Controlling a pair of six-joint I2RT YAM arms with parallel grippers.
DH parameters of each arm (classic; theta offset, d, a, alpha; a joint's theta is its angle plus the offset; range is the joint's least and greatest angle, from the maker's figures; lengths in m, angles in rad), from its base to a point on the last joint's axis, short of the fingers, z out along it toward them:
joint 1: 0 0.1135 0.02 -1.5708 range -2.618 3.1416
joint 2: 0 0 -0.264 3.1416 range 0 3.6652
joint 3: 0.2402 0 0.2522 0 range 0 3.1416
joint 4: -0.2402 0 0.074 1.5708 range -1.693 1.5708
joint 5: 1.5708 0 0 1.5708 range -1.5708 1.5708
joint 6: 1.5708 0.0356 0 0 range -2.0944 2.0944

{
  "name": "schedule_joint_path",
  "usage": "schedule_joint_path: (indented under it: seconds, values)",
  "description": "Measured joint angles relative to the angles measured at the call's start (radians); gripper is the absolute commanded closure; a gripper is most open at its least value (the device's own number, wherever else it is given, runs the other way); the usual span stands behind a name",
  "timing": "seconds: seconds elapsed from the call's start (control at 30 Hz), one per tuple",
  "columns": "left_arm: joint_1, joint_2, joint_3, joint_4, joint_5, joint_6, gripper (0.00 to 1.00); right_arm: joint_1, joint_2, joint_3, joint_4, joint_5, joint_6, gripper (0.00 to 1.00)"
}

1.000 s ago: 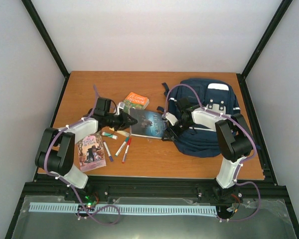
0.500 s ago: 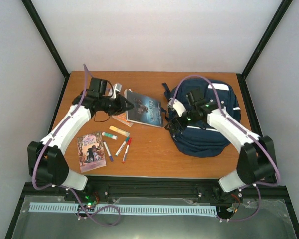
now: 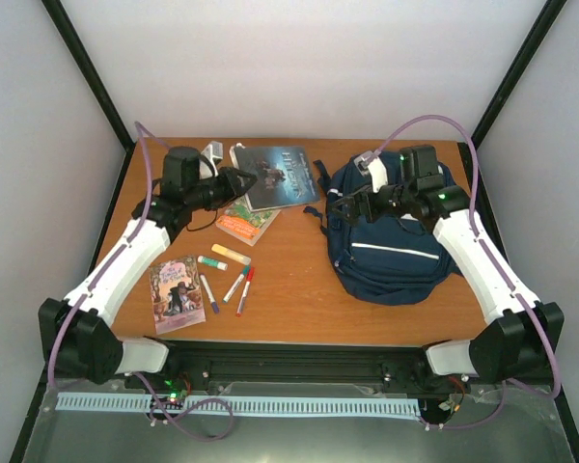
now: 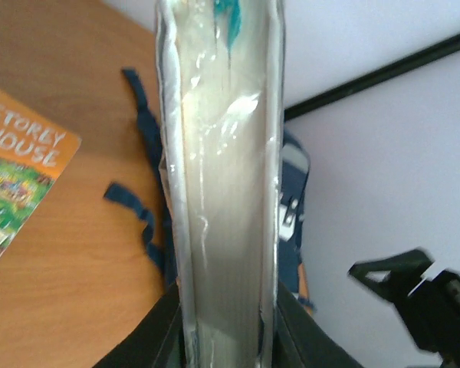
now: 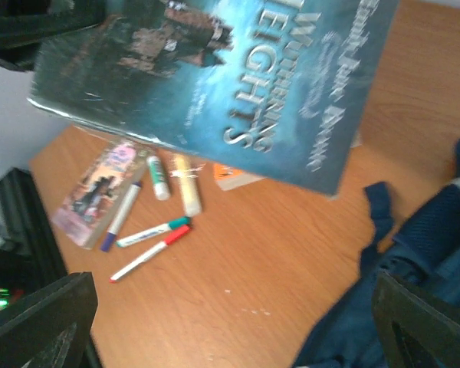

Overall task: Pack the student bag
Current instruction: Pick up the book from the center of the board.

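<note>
Glossy clear plastic sheathes the paper-paged book (image 4: 222,192), while the student bag (image 3: 391,260) is matt navy woven cloth and the counter (image 3: 299,294) smooth orange-brown wood.

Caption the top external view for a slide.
Left end effector holds a dark blue book above the table; open right end effector hovers by the student bag.

1. The blue book (image 4: 222,192) runs off the left wrist view at top and bottom, hiding the pads of the left claw (image 4: 226,333).
2. That view's left edge cuts the orange book (image 4: 15,184).
3. The right wrist view crops the bag (image 5: 422,261) at its right and bottom edges.
4. A pale object (image 3: 212,151) at the counter's (image 3: 289,299) far left is too small to name.
</note>
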Motion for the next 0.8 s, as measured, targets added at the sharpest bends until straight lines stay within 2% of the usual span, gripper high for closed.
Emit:
schedule_joint_path:
  seconds: [0.4,0.67,0.8]
  values:
    - [-0.097,-0.127,-0.221,0.449,-0.214,-0.205,0.99,0.0,0.087,0.023,0.163,-0.276,0.418,0.0]
    - [-0.119,-0.145,-0.28,0.61,-0.275,-0.319,0.99,0.011,0.142,0.036,0.323,-0.31,0.624,0.0]
    - [-0.164,-0.129,-0.283,0.657,-0.304,-0.355,0.99,0.035,0.195,0.086,0.372,-0.308,0.682,0.0]
